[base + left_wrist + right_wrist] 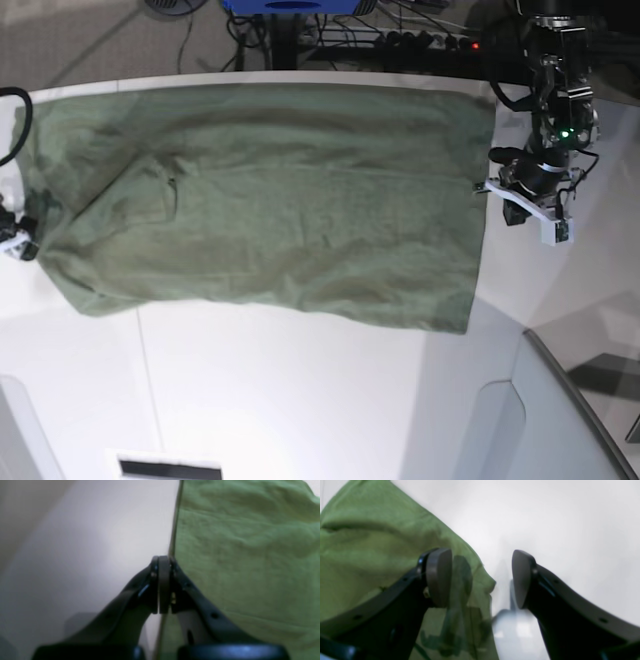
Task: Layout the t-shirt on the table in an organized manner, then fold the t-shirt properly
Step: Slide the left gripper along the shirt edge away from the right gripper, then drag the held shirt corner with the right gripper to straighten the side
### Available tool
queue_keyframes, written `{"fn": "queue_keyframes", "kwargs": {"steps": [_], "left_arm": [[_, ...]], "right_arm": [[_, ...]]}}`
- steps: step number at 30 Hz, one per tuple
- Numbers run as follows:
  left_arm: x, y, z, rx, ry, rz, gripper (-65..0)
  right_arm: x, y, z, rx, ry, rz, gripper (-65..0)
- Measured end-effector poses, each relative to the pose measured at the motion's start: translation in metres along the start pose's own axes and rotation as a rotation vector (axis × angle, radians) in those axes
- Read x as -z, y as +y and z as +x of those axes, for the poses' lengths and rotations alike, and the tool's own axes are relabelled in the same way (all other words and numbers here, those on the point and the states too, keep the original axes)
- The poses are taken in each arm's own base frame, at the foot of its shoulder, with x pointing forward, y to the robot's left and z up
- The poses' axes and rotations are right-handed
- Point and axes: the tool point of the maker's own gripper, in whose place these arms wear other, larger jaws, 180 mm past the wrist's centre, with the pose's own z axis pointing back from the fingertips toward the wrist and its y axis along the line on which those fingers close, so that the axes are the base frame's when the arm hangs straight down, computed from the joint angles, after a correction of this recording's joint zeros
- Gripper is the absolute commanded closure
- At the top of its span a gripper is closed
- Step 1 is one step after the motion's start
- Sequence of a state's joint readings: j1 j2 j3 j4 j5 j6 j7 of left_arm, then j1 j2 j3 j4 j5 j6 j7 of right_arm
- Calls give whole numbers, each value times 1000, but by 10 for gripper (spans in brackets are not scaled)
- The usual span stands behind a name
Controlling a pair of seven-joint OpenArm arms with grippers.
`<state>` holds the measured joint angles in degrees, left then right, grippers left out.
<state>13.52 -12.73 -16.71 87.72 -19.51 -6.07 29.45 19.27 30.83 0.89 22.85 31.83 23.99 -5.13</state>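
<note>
Hanging at the right side of the base view, the left gripper (484,187) sits at the straight edge of the t-shirt (270,200), with its arm reaching in from the upper right corner. In its wrist view the two dark pads (163,585) are pressed together, and a thin edge of the green cloth runs up behind them, so the left gripper is empty beside the hem of the t-shirt. The right gripper (482,577) is at the opposite end, at the left border of the base view. Its fingers (439,577) are spread wide: one pad is over the cloth, the other is over bare white surface, and the cloth edge lies between them without being held.

No brand, label or writing can be read on the shirt in these views.

The t-shirt lies spread across the upper half of the table (300,400), with soft wrinkles and one diagonal fold near its left end. The table is smooth and white, with a thin dark seam line (148,385). A grey angled panel (560,420) stands at the lower right. Beyond the far edge there are cables (400,35) and a blue object (290,6) on a grey floor.
</note>
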Motion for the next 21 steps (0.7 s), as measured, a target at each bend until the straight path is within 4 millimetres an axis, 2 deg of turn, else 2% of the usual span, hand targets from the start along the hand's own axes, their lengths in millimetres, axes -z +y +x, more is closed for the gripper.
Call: {"fn": "queue_keyframes", "kwargs": {"steps": [3, 12, 14, 15, 19, 21], "left_arm": [[1, -10, -4, -19, 4, -20, 0], [1, -5, 0, -16, -3, -8, 0], [1, -2, 1, -14, -4, -2, 0], [1, -1, 1, -13, -5, -1, 0], [1, -2, 1, -13, -4, -2, 0], [1, -2, 1, -13, -5, -2, 0]], "right_arm": [[3, 9, -4, 8, 4, 15, -360], [8, 22, -10, 17, 11, 38, -356], [8, 23, -10, 18, 10, 39, -336], [8, 23, -10, 18, 10, 38, -300], [8, 21, -11, 17, 12, 36, -69], [8, 21, -11, 17, 12, 36, -12]]}}
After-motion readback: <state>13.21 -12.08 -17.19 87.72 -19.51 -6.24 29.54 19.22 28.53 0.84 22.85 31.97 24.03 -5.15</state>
